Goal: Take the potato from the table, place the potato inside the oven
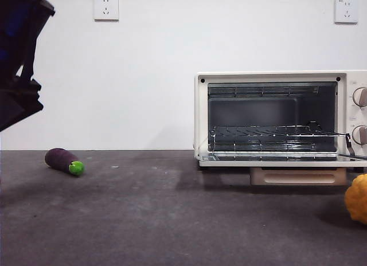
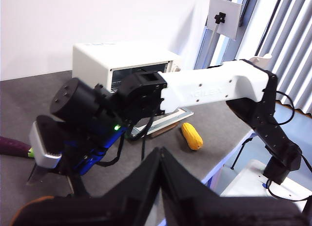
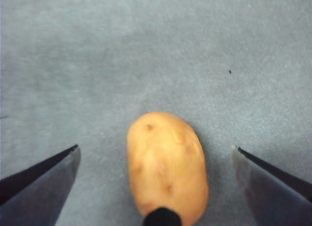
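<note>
With the right gripper (image 3: 156, 187) spread wide over the potato (image 3: 167, 167), an off-centre close could roll it away.

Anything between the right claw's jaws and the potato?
No. In the right wrist view only bare table shows around the potato; the right claw is still above it, open.

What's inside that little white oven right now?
Inside the oven, only a wire rack and heating rods show; no food. The potato lies on the table below the right gripper's open jaws.
</note>
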